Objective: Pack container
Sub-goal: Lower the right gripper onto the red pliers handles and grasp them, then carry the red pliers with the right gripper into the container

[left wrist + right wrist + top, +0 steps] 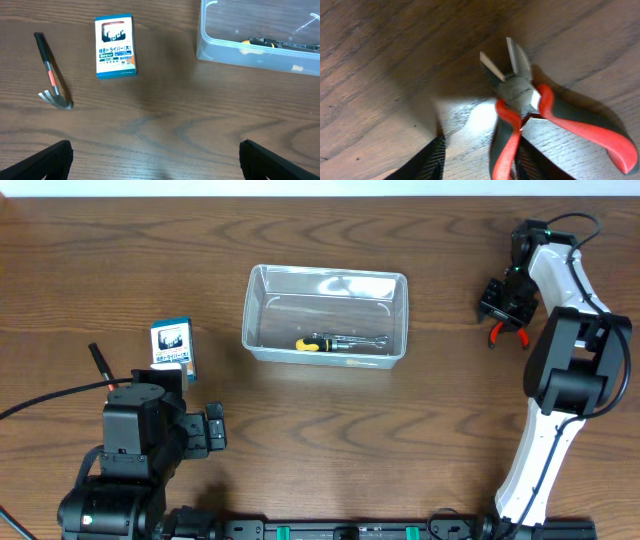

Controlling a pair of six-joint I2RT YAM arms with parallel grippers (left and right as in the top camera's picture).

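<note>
The clear plastic container (pixel 258 308) stands at the table's middle back; its corner shows in the left wrist view (pixel 210 47). Inside lie a yellow-and-black screwdriver (pixel 312 344) and a metal wrench (pixel 362 340). Red-handled pliers (pixel 503 332) lie on the table at the right. My right gripper (pixel 508 308) is low over them. In the right wrist view its fingers (pixel 480 162) are open, with one handle of the pliers (pixel 520 95) between them, next to the right finger. My left gripper (pixel 155 160) is open and empty above bare table at the front left.
A small blue-and-white box (pixel 172 348) lies left of the container and also shows in the left wrist view (pixel 115 46). A black-handled hand rake with prongs lies left of the box. The wood table runs out to all edges.
</note>
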